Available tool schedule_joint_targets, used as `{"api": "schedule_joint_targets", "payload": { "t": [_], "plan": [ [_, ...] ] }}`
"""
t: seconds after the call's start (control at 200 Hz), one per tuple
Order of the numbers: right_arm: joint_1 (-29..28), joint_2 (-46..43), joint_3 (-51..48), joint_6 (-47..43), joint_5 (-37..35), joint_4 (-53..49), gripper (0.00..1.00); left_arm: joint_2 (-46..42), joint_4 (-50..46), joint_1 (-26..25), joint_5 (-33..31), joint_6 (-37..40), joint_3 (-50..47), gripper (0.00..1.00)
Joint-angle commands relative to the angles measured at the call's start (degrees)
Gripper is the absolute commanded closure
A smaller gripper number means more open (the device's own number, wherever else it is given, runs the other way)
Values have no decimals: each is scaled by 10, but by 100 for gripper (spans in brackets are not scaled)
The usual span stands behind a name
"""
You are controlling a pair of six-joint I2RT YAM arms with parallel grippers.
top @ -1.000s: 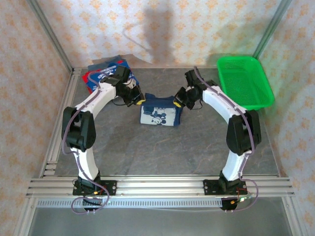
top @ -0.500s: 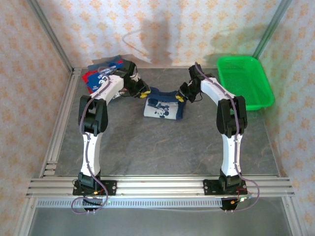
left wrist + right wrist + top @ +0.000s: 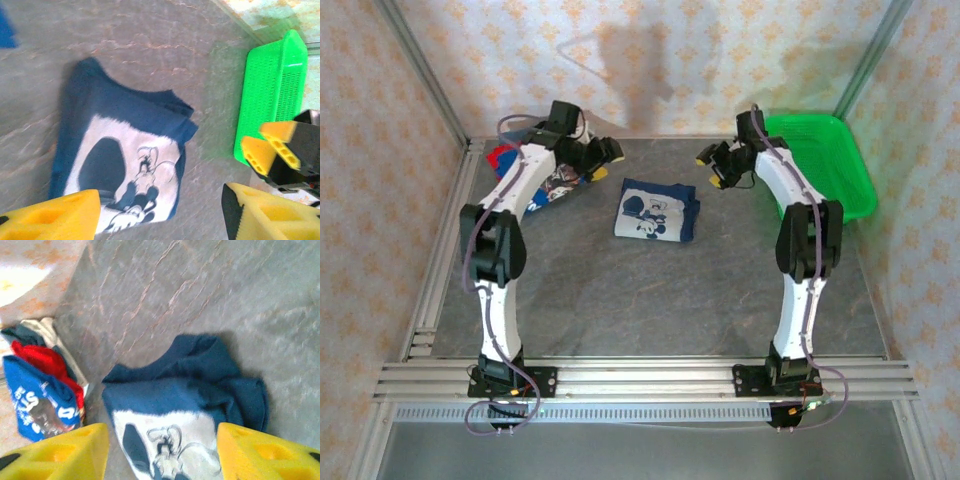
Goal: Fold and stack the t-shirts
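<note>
Fold-and-stack scene, with the green mesh basket (image 3: 817, 168) taken as the reference for all positions. The navy t-shirt (image 3: 657, 212) is seen lying folded on the grey table (image 3: 620, 300), to the left of the basket and well apart from it, with a white panel bearing a dark cartoon print turned upward. In the left wrist view the same navy t-shirt (image 3: 125, 165) is shown flat, its folded edges slightly uneven at the corner nearest the basket (image 3: 270, 95). In the right wrist view the cloth of the navy t-shirt (image 3: 185, 405) is seen bunched along one side. A stack of folded t-shirts (image 3: 525, 172), red and blue with white lettering, is placed farther left of the basket, beyond the navy t-shirt; in the right wrist view the stack (image 3: 42, 390) is shown apart from the navy t-shirt, with bare table between them. The right gripper (image 3: 711, 169) is held just left of the basket, between it and the navy t-shirt, above the table; its yellow fingers are spread and nothing is grasped (image 3: 162, 440). The left gripper (image 3: 605, 161) is held on the side of the navy t-shirt away from the basket, between that t-shirt and the stack; its jaws are likewise parted and empty (image 3: 161, 210). The right gripper (image 3: 267, 145) is also visible in the left wrist view, beside the basket, with its fingers apart.
</note>
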State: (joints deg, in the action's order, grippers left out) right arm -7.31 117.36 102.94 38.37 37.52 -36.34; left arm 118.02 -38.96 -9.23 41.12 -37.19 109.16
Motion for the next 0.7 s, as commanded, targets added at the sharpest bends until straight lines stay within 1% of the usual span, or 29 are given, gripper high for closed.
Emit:
{"api": "schedule_joint_targets", "payload": {
  "t": [0.0,0.1,0.195,0.22,0.42,0.696],
  "plan": [
    [-21,-80,-90,-20,10,39,35,-40,6,11,-17,48,-95,34],
    [-42,-126,-167,-45,-3,49,31,-47,37,10,-15,62,-161,34],
    [-56,-146,-225,-52,0,63,29,-35,76,7,-12,60,-191,32],
    [-59,-151,-241,-51,1,69,26,-28,82,7,-11,58,-192,32],
    [-82,-213,-319,-44,-5,117,18,36,94,-15,-20,57,-163,29],
    [-90,-276,-365,-29,6,136,16,103,109,-49,-35,34,-108,29]
  ]
}}
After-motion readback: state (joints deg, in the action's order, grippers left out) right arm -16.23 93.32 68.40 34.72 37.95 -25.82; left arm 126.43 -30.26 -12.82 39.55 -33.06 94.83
